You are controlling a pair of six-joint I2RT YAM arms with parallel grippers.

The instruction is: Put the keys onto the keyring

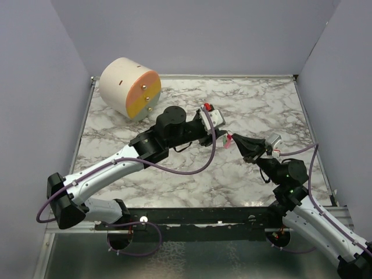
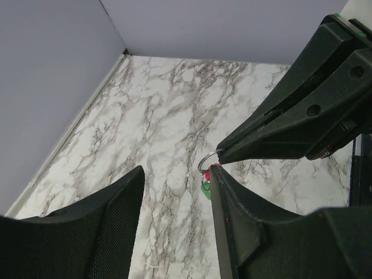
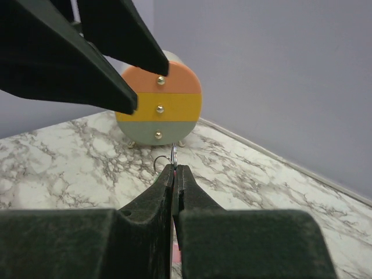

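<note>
My right gripper (image 3: 174,168) is shut on the keyring; the thin silvery ring (image 3: 174,154) sticks up from its tips and the pink strip (image 3: 176,253) shows below between the fingers. In the left wrist view the right gripper's tip (image 2: 220,154) holds the ring (image 2: 203,163), and the tiny green key (image 2: 206,189) hangs just under it, against my left gripper's right finger (image 2: 250,232). I cannot tell whether the key is threaded on. My left gripper (image 2: 177,170) is open and empty. From above, both grippers meet mid-table, left (image 1: 220,137) and right (image 1: 232,140).
A cream cylinder with an orange, yellow and green face and brass pegs (image 1: 131,87) lies at the back left, also in the right wrist view (image 3: 158,104). Grey walls enclose the marble table (image 1: 174,186). A purple cable loops from the left arm.
</note>
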